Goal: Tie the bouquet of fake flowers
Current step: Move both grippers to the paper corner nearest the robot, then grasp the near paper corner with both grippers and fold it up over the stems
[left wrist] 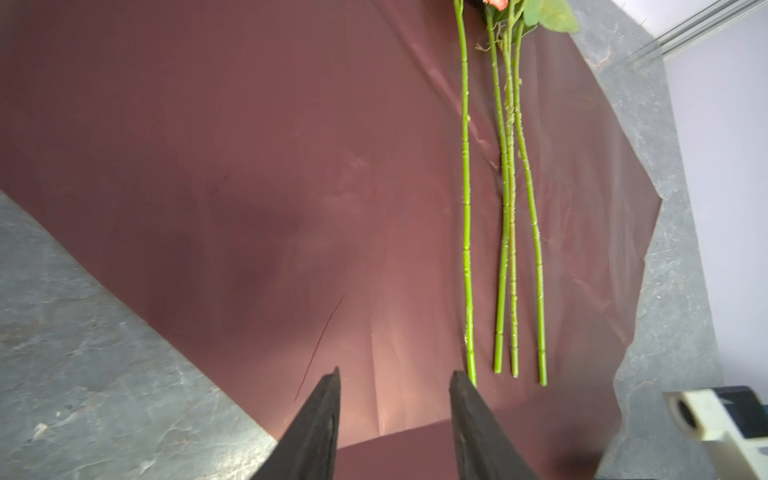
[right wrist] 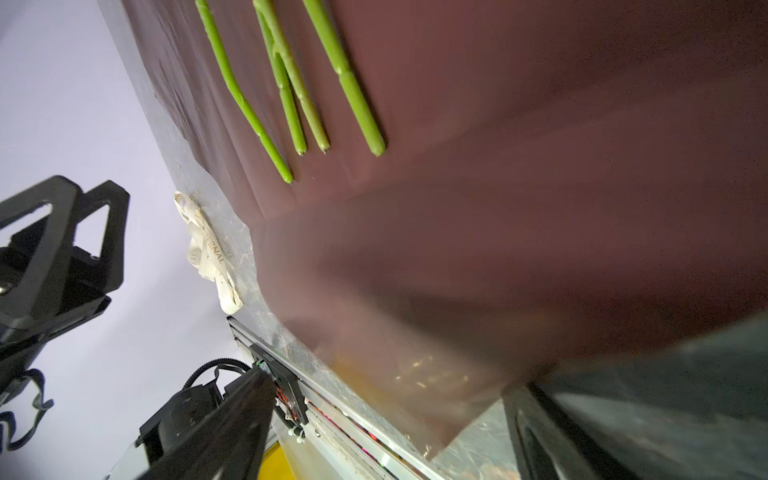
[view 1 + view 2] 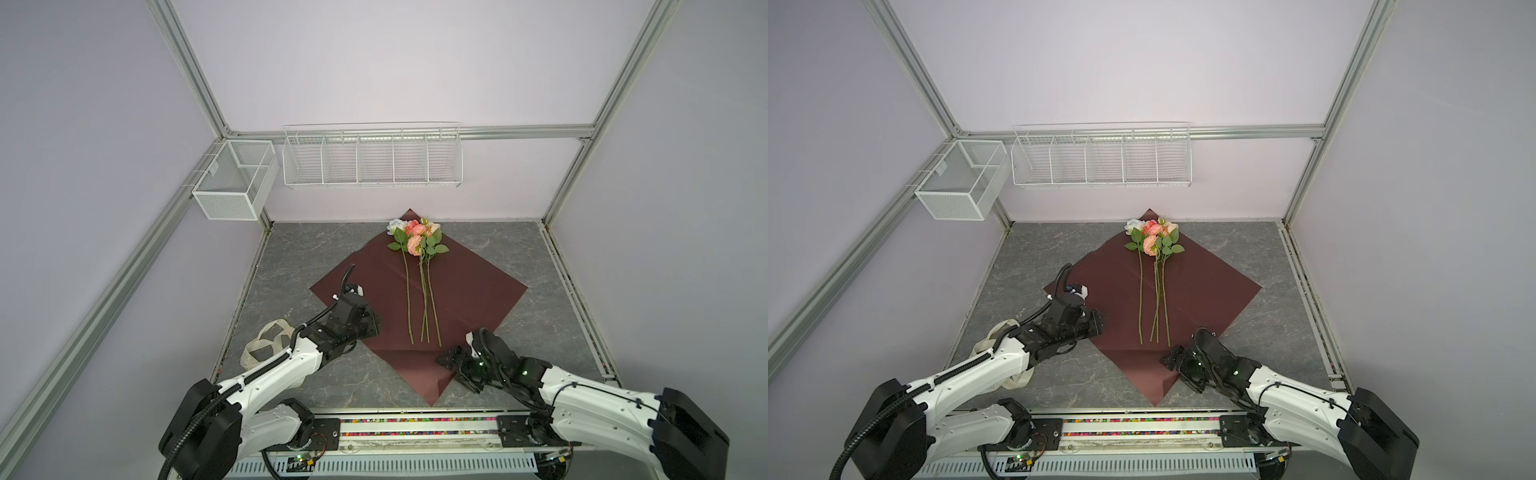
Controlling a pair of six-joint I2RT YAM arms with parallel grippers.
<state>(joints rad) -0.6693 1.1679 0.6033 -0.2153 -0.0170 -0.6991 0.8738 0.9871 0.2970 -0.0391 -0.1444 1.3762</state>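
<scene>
Plainly, the bouquet (image 3: 415, 244) (image 3: 1151, 245) lay flat on a dark-red paper (image 3: 469, 291) (image 3: 1208, 291) that was spread as a diamond on the grey table (image 3: 291, 257). In both top views its long axis ran front to back. The blooms pointed toward the far wall, near the paper's far corner, and the cut stem ends pointed back toward the robot. Four thin green stems (image 1: 506, 199) lay almost parallel, the middle two crossing. They ended just short of a crease across the paper's near corner.

The left gripper (image 3: 376, 322) (image 3: 1100, 323) hung over the left part of the paper, beside the stem ends. In the left wrist view its jaws (image 1: 395, 374) stood partly apart with only bare paper between them, gripping nothing. One fingertip sat just beside the nearest stem end.

The right gripper (image 3: 451, 370) (image 3: 1177, 372) was low at the paper's near right edge, by the near corner. Its fingers (image 2: 232, 415) were spread wide, and the blurred paper (image 2: 415, 332) lay between them unclamped.

A cream ribbon (image 3: 266, 345) (image 2: 208, 249) sat on the table left of the paper, partly under the left arm.
</scene>
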